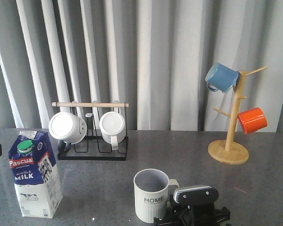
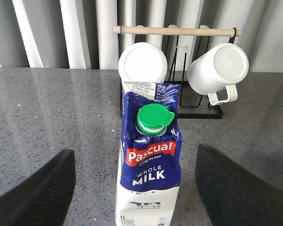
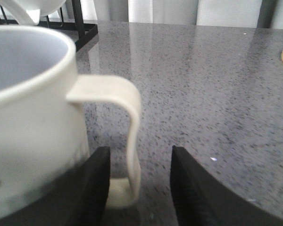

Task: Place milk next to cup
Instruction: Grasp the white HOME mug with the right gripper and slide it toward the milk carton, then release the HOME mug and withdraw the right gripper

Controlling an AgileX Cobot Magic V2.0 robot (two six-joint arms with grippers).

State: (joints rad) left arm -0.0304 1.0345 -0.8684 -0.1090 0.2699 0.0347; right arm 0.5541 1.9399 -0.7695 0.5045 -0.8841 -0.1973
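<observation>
Between the right claw's parted fingers sits the cup's handle, partly seen from front.

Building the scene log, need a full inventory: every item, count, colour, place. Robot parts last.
milk: 1, blue-and-white carton, green cap, front left of table.
cup: 1, pale grey-white, "HOME" lettering, front centre, upright.
white mugs: 2, on the black wire rack, back left.
wire rack: 1, black with a wooden bar.
mug tree: 1, wooden, back right.
blue mug: 1, hung high on the tree.
orange mug: 1, hung lower right.
table: 1, speckled grey.
left gripper: open, fingers short of the milk.
right gripper: open, around the cup's handle.
</observation>
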